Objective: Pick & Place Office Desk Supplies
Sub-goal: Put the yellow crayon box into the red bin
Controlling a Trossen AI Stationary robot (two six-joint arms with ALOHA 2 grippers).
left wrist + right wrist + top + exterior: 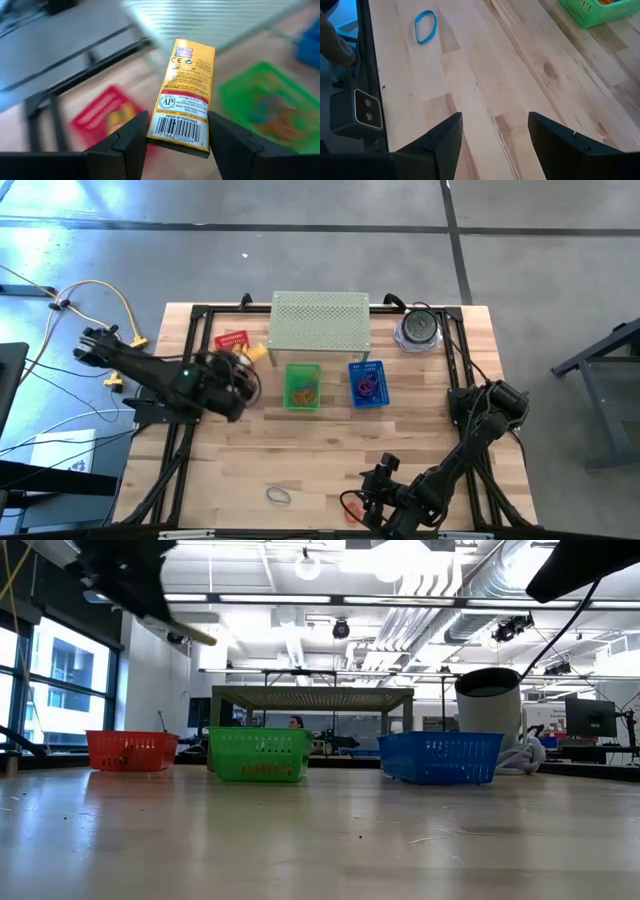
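Note:
A yellow-orange packet (186, 85) with a barcode is held in my left gripper (177, 125), above the table between the red basket (232, 340) and the green basket (302, 386). In the high view the packet (258, 352) juts out past the left gripper (243, 367). My right gripper (495, 125) stands open over bare wood near the front edge, seen in the high view as the right gripper (368, 498). A blue loop (425, 26) lies flat on the table beyond it. The blue basket (367, 383) holds several loops. My left gripper pinches the packet's barcode end (178, 135) between its two fingers, one on each long edge. The fingers come from the table's left, slanting down, and lie along the packet. The packet sticks out ahead of the fingers, lifted clear of the table.
The pale green perforated shelf (320, 320) stands behind the baskets at the far edge. A round grey container (418, 330) sits at the far right. A loop (278, 496) lies near the front edge, and an orange loop (350, 508) lies by the right gripper. Bare wood stretches across the table's middle.

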